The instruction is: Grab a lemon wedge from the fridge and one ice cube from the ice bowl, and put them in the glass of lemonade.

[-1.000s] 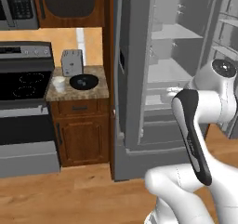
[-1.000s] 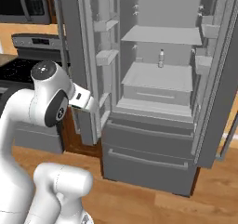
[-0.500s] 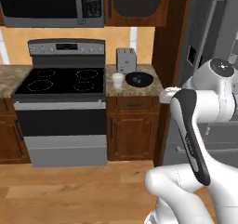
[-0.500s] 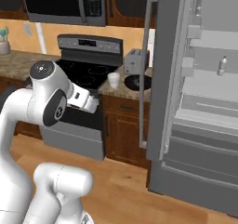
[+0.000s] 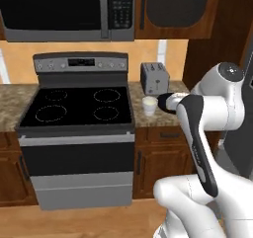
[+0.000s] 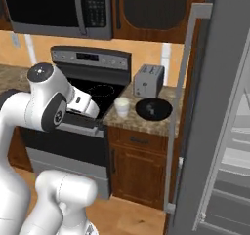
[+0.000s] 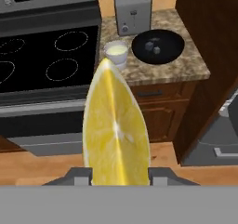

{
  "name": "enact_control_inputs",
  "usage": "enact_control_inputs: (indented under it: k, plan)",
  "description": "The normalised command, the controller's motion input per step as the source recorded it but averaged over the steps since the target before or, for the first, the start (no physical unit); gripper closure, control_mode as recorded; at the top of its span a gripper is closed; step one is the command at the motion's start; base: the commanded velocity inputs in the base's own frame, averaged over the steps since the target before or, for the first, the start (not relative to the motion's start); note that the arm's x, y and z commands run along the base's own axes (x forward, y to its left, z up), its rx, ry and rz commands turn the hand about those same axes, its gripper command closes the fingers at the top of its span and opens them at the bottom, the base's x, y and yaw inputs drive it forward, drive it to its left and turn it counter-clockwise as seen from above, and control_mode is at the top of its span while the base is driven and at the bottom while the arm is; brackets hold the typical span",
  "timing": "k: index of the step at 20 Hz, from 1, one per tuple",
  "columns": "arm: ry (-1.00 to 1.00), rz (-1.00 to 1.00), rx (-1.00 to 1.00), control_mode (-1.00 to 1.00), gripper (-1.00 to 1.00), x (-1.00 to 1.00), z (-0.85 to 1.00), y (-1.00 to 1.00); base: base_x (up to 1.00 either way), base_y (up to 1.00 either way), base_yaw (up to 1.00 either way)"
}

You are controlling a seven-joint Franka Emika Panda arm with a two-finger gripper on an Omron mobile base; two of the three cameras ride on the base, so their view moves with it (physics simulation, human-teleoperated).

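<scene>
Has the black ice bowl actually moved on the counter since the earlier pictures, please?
No. The ice bowl sits just in front of the toaster, as before; the base drove, so the whole view shifted.

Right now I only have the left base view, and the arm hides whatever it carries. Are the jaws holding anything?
Observer: Yes. In the hand view the lemon wedge sits clamped between the jaws, cut face toward the camera.
Operator: The arm also covers the counter right of the glass of lemonade. Is the ice bowl there?
Observer: Yes. In the right base view the ice bowl sits beside the glass, in front of the toaster.
Operator: Any ice in it?
Observer: The hand view shows small cubes lying inside it.
</scene>
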Motion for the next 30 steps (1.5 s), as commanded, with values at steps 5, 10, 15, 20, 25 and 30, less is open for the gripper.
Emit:
enact_control_inputs:
  k: [5, 10, 15, 20, 25, 30]
  plan:
    - [0.00, 0.00, 0.00, 1.00, 1.00, 0.00, 0.00, 0.00, 0.83, -0.45, -0.16]
    - [0.00, 0.00, 0.00, 1.00, 1.00, 0.00, 0.00, 0.00, 0.99, 0.00, -0.03]
    - [0.00, 0.00, 0.00, 1.00, 1.00, 0.00, 0.00, 0.00, 0.76, 0.13, 0.00]
    - [0.11, 0.00, -0.07, -1.00, 1.00, 0.13, -0.23, 0.26, 0.35, 0.20, 0.00]
    - [0.40, 0.00, -0.13, -1.00, 1.00, 0.58, -0.96, 0.81, 0.00, 0.00, 0.00]
    - [0.45, 0.00, 0.00, -1.00, 1.00, 0.69, -0.85, 0.13, 0.00, 0.00, 0.00]
